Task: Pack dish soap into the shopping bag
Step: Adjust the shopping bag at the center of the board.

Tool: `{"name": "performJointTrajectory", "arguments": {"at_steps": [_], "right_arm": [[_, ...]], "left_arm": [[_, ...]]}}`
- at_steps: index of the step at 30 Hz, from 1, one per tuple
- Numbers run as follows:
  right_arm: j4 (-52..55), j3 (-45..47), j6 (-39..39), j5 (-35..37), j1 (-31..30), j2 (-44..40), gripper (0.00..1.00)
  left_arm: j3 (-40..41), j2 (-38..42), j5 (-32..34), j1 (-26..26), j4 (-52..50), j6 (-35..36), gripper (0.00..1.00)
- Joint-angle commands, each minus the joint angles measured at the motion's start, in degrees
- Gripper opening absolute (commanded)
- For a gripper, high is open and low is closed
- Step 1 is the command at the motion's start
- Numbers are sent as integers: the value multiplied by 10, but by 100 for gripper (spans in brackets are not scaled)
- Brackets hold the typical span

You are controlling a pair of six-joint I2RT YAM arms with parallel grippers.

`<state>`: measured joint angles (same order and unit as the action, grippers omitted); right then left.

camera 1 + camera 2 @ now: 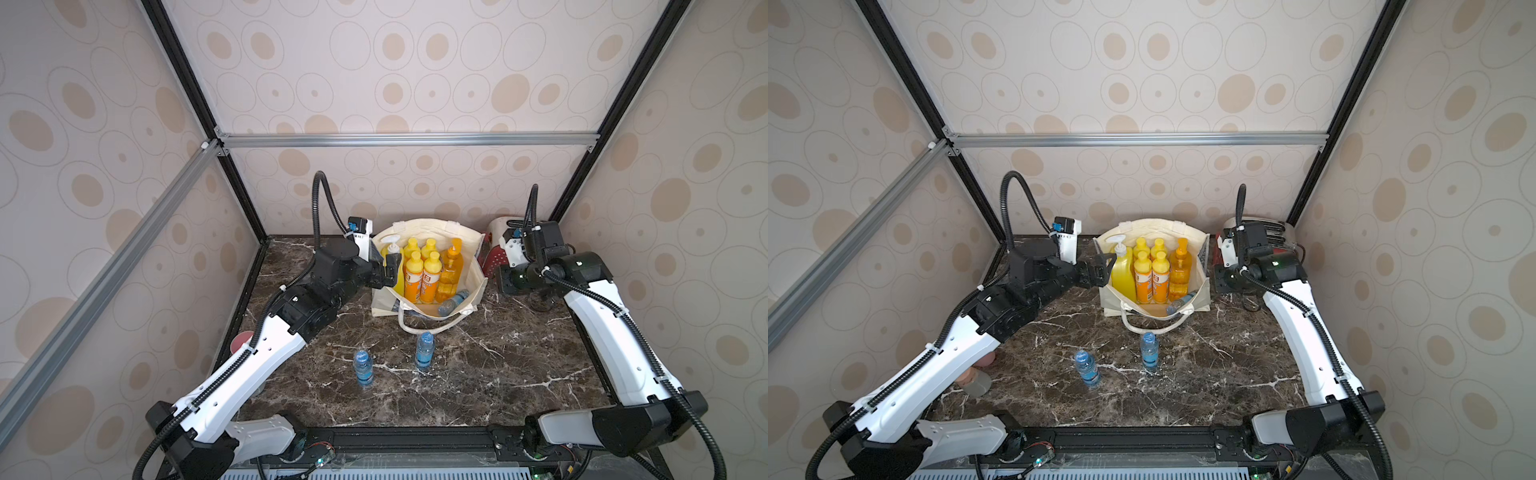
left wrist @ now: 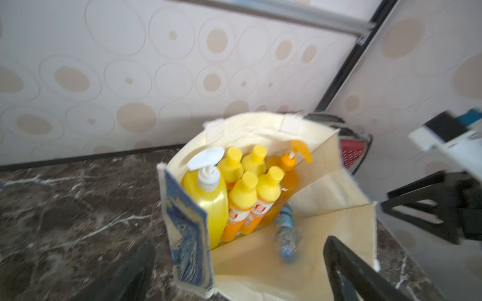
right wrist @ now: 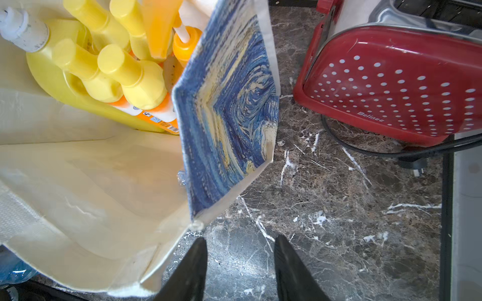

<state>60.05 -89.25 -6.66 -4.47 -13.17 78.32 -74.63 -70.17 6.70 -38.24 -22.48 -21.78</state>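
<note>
Dish soap (image 1: 430, 274) packed in the shopping bag (image 1: 424, 228), left end effector (image 1: 1099, 270) and right end effector (image 3: 241, 243) gape empty beside it, retreat seemingly next.

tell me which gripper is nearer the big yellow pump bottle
Left. The left gripper is at the tote, right beside the yellow pump bottle; the right gripper is outside its opposite wall, by the red toaster.
</note>
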Motion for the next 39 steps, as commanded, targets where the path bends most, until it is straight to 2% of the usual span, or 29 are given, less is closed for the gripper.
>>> {"name": "performJointTrajectory", "arguments": {"at_steps": [1, 6, 10, 16, 18, 21, 25, 28, 32, 34, 39], "right_arm": [[-4, -7, -6, 2, -16, 16, 44], [7, 10, -12, 44, -63, 28, 42], [14, 37, -22, 59, -75, 1, 41], [-31, 7, -35, 29, -88, -51, 54], [-42, -1, -38, 33, -88, -37, 58], [-39, -15, -40, 52, -93, 9, 59], [-14, -15, -44, 105, -109, 55, 48], [-1, 9, -49, 135, -122, 56, 39], [28, 45, -60, 169, -124, 35, 16], [36, 66, -64, 184, -125, 19, 9], [33, 124, -71, 200, -125, -12, 7]], "left_arm": [[20, -16, 33, 2, -42, 15, 99], [39, -33, 23, 2, -34, 18, 99], [66, -24, 22, 2, -26, 23, 100], [109, -11, 12, 2, -5, 17, 99], [122, -6, 9, 2, 6, 14, 99], [142, 3, 3, 2, 22, 10, 99], [168, 24, 5, 2, 37, 10, 99], [186, 39, -5, 2, 57, 7, 99], [196, 50, -11, 2, 72, 3, 99], [201, 55, -9, 2, 76, 3, 99], [201, 57, -6, 3, 78, 2, 99]]}}
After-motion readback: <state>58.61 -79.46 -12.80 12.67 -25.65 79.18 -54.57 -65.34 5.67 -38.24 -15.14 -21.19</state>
